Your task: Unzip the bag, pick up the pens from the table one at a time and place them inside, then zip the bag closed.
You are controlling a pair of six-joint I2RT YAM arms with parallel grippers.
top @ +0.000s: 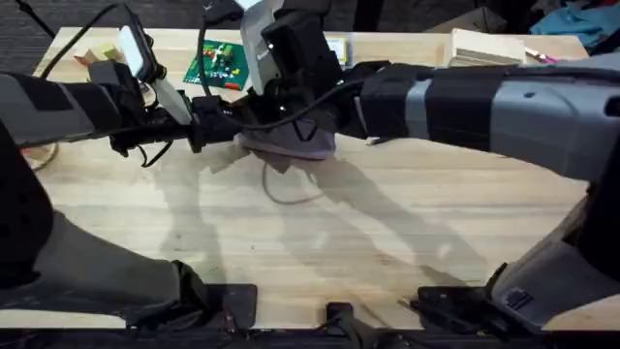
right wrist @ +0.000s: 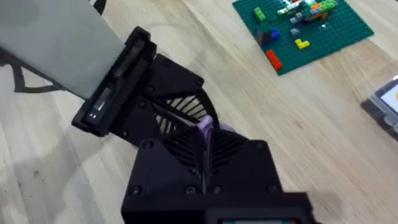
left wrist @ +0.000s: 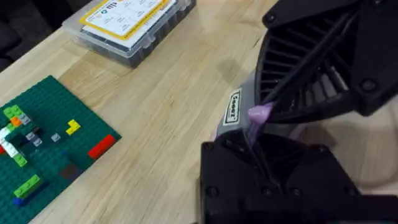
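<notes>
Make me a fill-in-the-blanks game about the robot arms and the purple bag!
1. Both grippers meet at the purple ____.
2. The building-brick baseplate on the table is coloured ____.
3. The clear plastic box has a ____ label.

Missing words: bag; green; yellow

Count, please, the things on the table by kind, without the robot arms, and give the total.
Purple bag: 1
Green brick baseplate: 1
Clear plastic box: 1
Total of these: 3, with more things on the table. Both grippers meet at the bag; a pen is visible from these views.
</notes>
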